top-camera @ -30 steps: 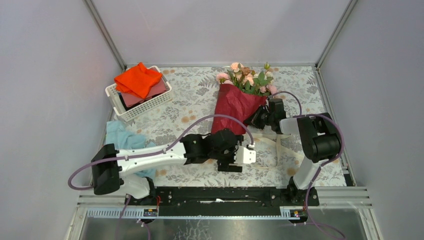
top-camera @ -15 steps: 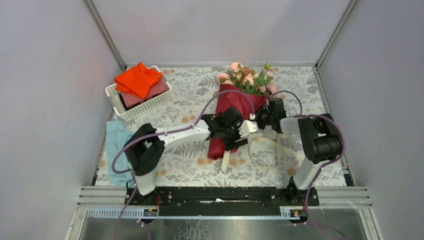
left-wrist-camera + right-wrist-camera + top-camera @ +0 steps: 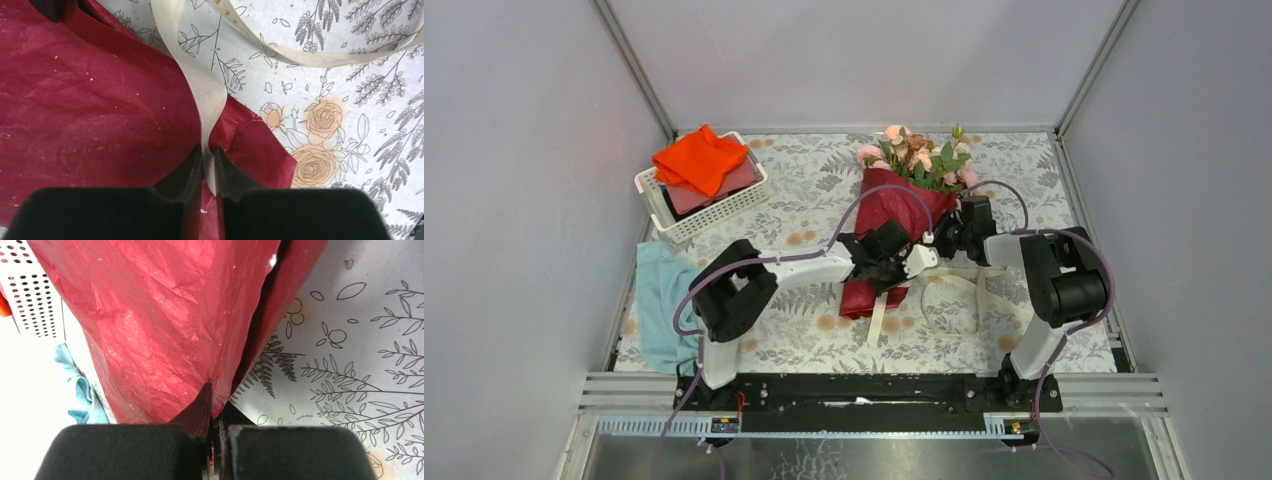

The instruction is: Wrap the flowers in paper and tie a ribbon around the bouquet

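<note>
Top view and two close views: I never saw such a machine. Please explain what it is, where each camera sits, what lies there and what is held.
Two robot arms are bolted at the near edge of a patterned table. The top view looks down from above; the other two come from a camera on each wrist. On the table lie pink flowers in red paper, a cream ribbon, a white basket with an orange cloth, and a blue cloth. The left pincer pinches the ribbon; the right pincer is shut on the paper's edge.
</note>
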